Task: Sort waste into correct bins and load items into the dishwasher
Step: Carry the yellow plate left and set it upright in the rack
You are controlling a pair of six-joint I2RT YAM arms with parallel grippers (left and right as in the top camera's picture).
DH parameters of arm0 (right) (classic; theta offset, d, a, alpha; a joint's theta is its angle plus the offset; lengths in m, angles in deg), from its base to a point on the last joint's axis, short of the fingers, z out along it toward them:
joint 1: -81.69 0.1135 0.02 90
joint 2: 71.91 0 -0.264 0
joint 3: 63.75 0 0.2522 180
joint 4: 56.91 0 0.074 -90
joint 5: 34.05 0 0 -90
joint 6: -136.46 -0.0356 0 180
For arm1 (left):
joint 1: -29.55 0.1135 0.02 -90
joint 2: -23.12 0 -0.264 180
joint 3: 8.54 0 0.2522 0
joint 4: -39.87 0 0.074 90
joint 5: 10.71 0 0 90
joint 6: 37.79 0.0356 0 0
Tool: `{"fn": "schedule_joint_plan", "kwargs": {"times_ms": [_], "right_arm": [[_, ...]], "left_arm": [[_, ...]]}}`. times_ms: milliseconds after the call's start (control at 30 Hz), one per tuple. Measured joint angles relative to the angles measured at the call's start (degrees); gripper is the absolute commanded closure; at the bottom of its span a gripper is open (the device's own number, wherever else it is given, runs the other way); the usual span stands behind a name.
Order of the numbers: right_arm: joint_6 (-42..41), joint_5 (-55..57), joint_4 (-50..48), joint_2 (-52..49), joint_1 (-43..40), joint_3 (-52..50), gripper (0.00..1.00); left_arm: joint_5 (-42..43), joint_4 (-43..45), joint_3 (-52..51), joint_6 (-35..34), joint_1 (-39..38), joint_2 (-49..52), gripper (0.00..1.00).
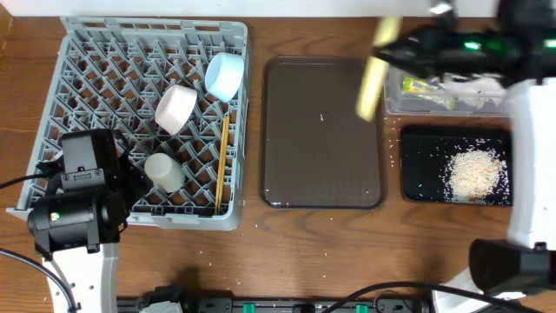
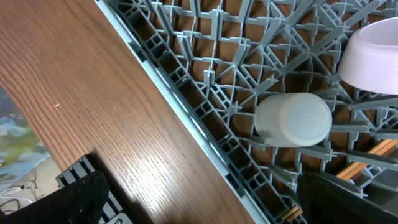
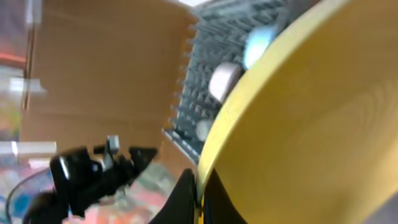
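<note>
Right end effector point(image 1: 389, 54) was clenched on the pale yellow plate point(image 1: 371, 91), carried edge-up, probably so it could slot between pegs. Dish rack point(image 1: 143, 122) lay well to its left, beyond the brown serving tray point(image 1: 321, 130). Clear tub point(image 1: 447, 96) sat just beside it, away from the rack.

Left wrist view: left end effector point(image 2: 199, 186) hung released over the rack's edge, with the cream cup point(image 2: 292, 119) just ahead.

Right wrist view: both fingers point(image 3: 186, 194) pinched the plate's rim. The rack ahead was blurred.

Right arm point(image 1: 469, 45) reaches across, right claw point(image 3: 198, 198) pinching a pale yellow round plate point(image 3: 298, 124); left claw point(image 2: 205, 202) hovers low, jaws spread wide.
</note>
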Motion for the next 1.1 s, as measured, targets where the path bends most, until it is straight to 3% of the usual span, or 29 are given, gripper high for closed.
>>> {"fn": "schedule_joint_plan", "kwargs": {"times_ms": [333, 767, 1100], "right_arm": [[-16.94, 14.62, -20.81, -0.35, 20.22, -0.09, 0.99], [-22.82, 20.87, -28.83, -13.46, 35.08, -0.11, 0.98], [-27.98, 21.46, -31.98, -20.24, 38.42, -0.17, 0.98]], "left_arm": [[0.00, -0.02, 0.00, 0.00, 0.00, 0.00, 0.02], [0.00, 0.00, 0.00, 0.00, 0.00, 0.00, 0.02], [0.00, 0.00, 0.00, 0.00, 0.00, 0.00, 0.02]]}}
